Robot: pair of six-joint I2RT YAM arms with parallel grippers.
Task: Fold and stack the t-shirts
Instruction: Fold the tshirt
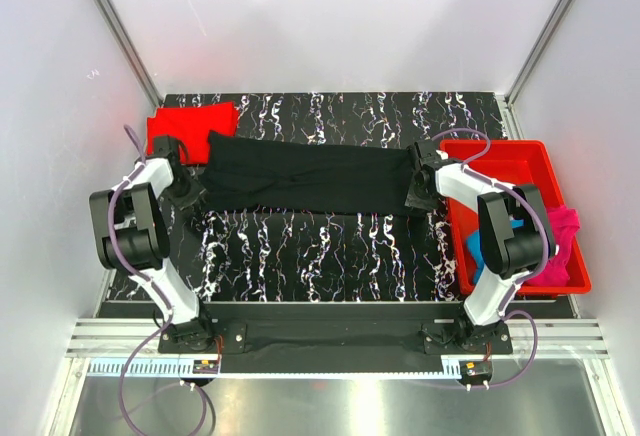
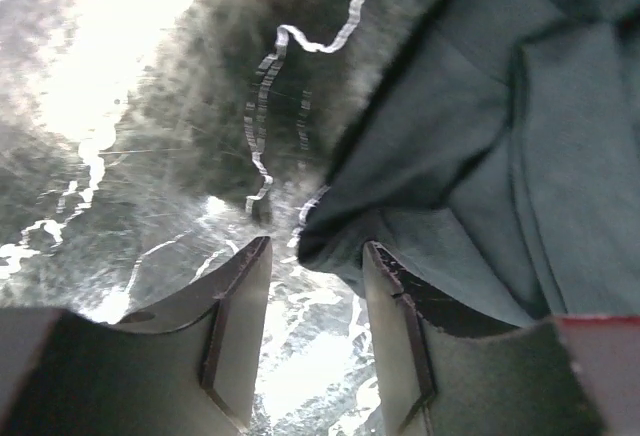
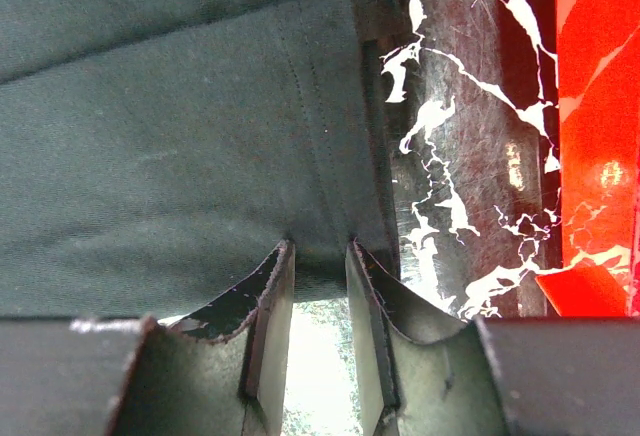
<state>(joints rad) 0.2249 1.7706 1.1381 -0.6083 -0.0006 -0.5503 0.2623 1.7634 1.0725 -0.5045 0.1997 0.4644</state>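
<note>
The black shirt point(image 1: 310, 178) lies stretched in a long band across the table point(image 1: 330, 246), with the left gripper point(image 1: 190, 194) at its near-left corner and the right gripper point(image 1: 418, 192) at its right end, just beside the bin point(image 1: 500, 151).

Up close, the left gripper point(image 2: 317, 246) stands with its jaws apart and bare table point(image 2: 150, 136) showing between them. A rolled corner of the shirt point(image 2: 480, 136) sits at the mouth, touching the right-hand finger point(image 2: 395, 326) and not clamped. The right gripper point(image 3: 318, 246) has its jaws narrowly apart with the stitched hem of the shirt point(image 3: 170, 136) lying across the tips. Whether cloth is pinched there cannot be told.

Only the overhead view takes in the other garments. The red shirt point(image 1: 190, 128) lies folded flat at the far-left corner, its edge meeting the black one. The blue shirt point(image 1: 475, 251) and magenta shirt point(image 1: 568, 231) lie heaped in the bin, partly behind the right arm. The right wrist view and the overhead view both show a strip of table point(image 3: 450, 136) between hem and bin wall point(image 3: 600, 106) (a narrow one).

The table is glossy black with white marble veining. White walls point(image 1: 330, 16) close it in on three sides, and a metal rail point(image 1: 330, 336) runs along the near edge by the arm bases.
</note>
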